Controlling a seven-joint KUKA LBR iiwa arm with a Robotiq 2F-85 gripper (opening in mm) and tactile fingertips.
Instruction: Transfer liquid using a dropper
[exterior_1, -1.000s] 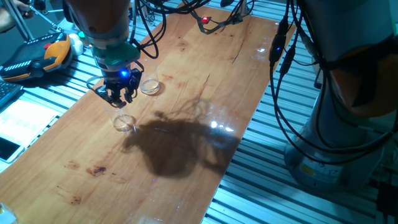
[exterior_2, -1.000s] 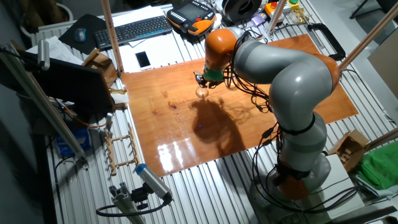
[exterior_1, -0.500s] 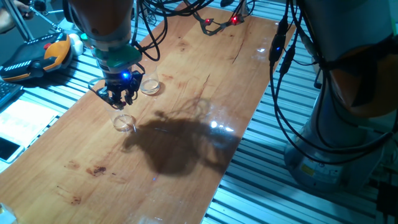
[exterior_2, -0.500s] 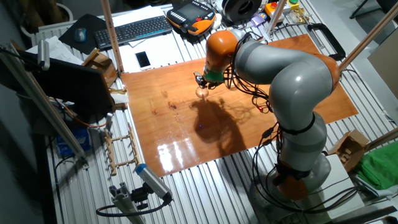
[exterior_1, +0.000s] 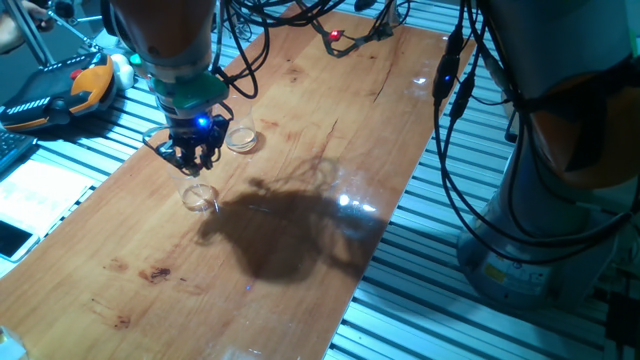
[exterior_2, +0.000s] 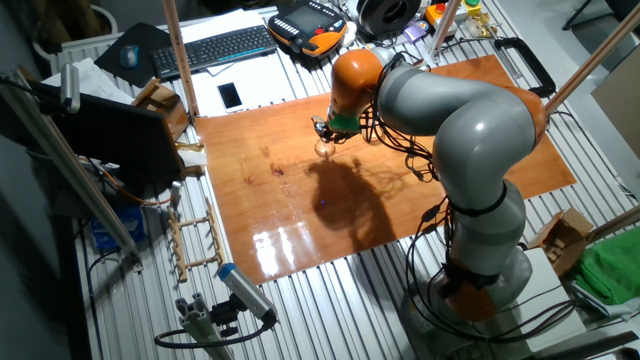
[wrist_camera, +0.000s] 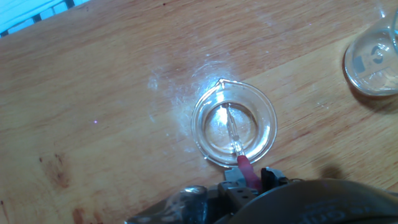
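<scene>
My gripper (wrist_camera: 249, 178) is shut on the dropper (wrist_camera: 234, 134), holding it by its magenta end with the thin clear tube pointing down. The tube's tip hangs inside a small clear cup (wrist_camera: 195, 127) right under the hand. A shallow layer of clear liquid (wrist_camera: 214, 129) glints in that cup. A second clear cup (wrist_camera: 375, 62) stands apart at the upper right of the hand view. In one fixed view the gripper (exterior_1: 194, 152) hovers just above the near cup (exterior_1: 200, 197), with the second cup (exterior_1: 240, 137) behind it. In the other fixed view the gripper (exterior_2: 325, 131) is above the cup (exterior_2: 323, 148).
The cups stand on a wooden board (exterior_1: 300, 250) laid over a slatted metal table. An orange pendant (exterior_1: 65, 90) lies off the board's left edge. Black cables (exterior_1: 450, 90) hang along the right side, beside the arm's base (exterior_2: 480, 270).
</scene>
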